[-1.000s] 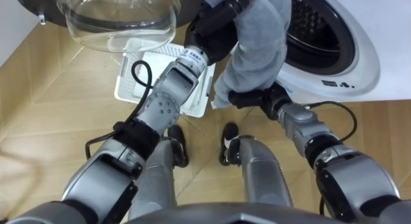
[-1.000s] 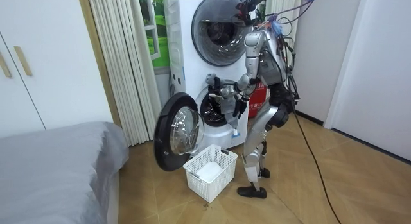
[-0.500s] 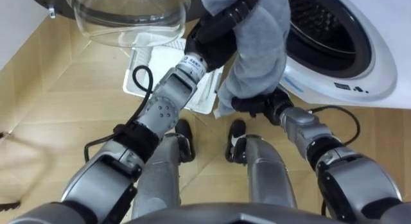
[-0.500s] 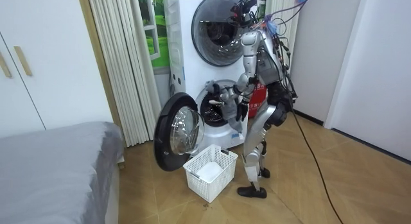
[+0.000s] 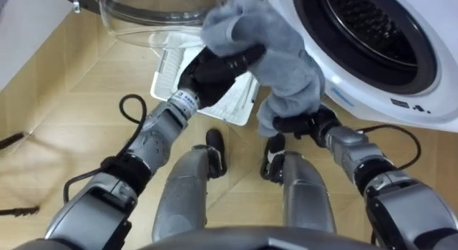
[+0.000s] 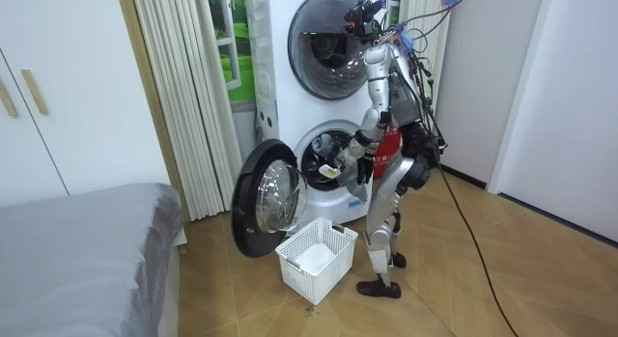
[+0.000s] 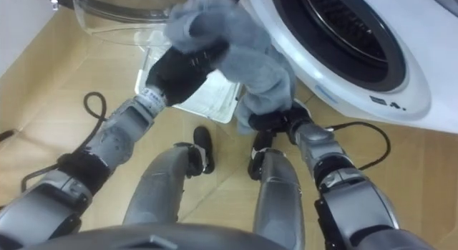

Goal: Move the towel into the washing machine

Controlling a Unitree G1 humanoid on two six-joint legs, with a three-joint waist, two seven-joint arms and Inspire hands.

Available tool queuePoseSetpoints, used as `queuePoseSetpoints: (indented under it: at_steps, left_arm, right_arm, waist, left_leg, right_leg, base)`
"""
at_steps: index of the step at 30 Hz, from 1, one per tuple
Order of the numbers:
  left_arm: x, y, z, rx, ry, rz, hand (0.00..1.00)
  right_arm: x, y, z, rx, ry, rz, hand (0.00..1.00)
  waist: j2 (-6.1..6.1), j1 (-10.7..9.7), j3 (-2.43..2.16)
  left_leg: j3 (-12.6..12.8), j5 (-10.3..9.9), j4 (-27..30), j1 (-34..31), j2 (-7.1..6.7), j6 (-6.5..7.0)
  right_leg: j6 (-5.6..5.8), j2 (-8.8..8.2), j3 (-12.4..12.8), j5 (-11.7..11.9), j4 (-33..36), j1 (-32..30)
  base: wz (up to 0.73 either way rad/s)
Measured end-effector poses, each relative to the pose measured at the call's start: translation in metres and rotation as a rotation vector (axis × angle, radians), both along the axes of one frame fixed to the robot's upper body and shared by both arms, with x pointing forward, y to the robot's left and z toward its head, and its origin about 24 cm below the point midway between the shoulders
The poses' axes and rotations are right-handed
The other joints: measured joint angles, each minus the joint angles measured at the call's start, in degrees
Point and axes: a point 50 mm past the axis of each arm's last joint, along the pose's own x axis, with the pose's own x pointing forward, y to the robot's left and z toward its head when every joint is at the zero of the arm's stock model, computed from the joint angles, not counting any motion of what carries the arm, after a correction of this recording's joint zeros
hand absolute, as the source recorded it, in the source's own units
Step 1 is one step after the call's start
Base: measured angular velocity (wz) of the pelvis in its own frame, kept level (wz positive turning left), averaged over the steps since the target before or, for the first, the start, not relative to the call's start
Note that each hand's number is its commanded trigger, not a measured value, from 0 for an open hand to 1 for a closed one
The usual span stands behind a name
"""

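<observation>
Your left hand (image 5: 213, 69) is letting go and your right hand (image 5: 299, 125) grips the towel (image 5: 278, 53), fingers curled, its length top-centre to centre; the drum (image 5: 372, 31) lies upper right, nearer your right hand.

Wooden floor (image 6: 463, 289) bears white basket (image 6: 323, 279), just before washing machine (image 5: 401, 85)

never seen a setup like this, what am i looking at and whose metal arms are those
It is a humanoid robot on two legs, doing laundry. Two pictures come from cameras in its head, looking down along its own arms. The room view shows it standing before a white washing machine whose door is open. Its left hand is letting go and its right hand grips a grey towel, held up in front of the machine. A white basket sits on the wooden floor below.
</observation>
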Motion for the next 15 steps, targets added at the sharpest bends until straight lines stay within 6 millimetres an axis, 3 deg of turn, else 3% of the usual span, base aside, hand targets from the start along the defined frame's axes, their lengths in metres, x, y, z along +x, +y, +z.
queuePoseSetpoints:
  at_steps: [4, 11, 15]
  left_arm:
    - [-0.020, 0.007, -0.025, 0.430, -0.017, -0.118, 0.00]
    - [-0.023, 0.016, -0.030, 0.668, -0.066, -0.121, 0.00]
    - [-0.025, 0.016, -0.032, 0.711, -0.075, -0.110, 0.00]
  right_arm:
    - [0.002, -0.007, 0.003, 0.086, -0.030, -0.130, 1.00]
    - [0.009, -0.009, 0.009, 0.306, -0.083, -0.368, 1.00]
    - [0.015, -0.021, 0.018, 0.413, -0.148, -0.524, 1.00]
  waist:
    - [-0.03, -0.1, -0.03]
    - [-0.06, -0.5, -0.10]
    - [-0.08, -2.5, -0.12]
  left_leg:
    - [0.6, 0.1, 0.0, -0.3, -0.04, 0.02]
    - [1.5, 0.1, 0.9, -1.1, -0.24, 0.13]
    - [2.5, 0.1, 1.5, -1.3, -1.19, 0.22]
  right_leg:
    - [0.05, -0.44, 0.6, -0.1, 0.5, -0.9]
    - [0.15, -1.35, 1.3, -0.9, 2.4, -2.8]
    - [0.34, -2.39, 2.7, -1.7, 4.9, -4.2]
  base:
    - [-0.04]
    - [0.00]
    - [-0.03]
